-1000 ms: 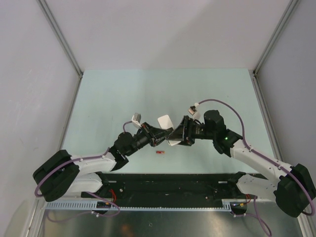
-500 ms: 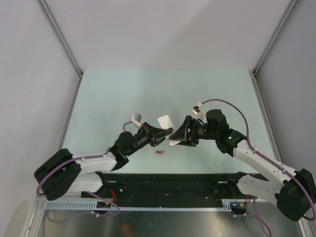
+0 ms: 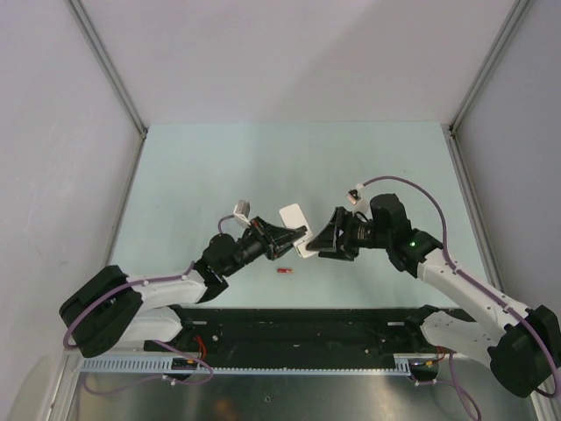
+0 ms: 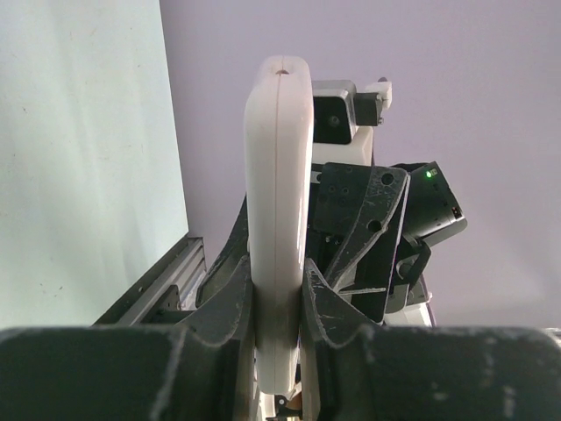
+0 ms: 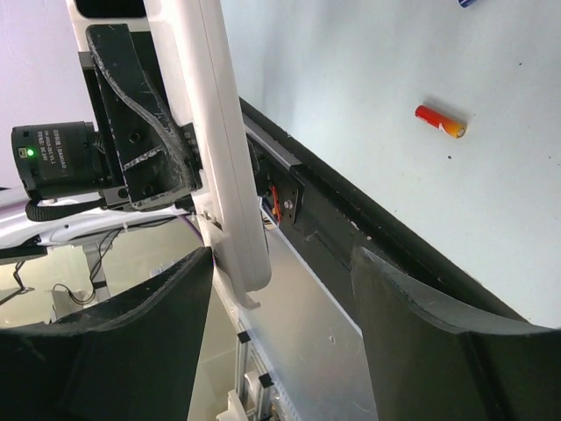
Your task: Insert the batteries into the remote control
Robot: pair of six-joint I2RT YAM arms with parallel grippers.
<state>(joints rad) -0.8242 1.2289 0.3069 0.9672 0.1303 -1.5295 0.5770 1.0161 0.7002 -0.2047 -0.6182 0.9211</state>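
remote control (image 4: 279, 184): held edge-on, clear above the tabletop (image 3: 219, 167), mid-workspace | left hand (image 4: 279, 296): clenched on the remote control, one finger against each flat face | right hand (image 5: 280, 263): released, fingers spread either side of the remote's free end | red battery (image 3: 283, 272): lying loose on the tabletop below

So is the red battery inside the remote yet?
Out. The red battery lies on the table, well apart from the remote, which the left gripper holds up off the table.
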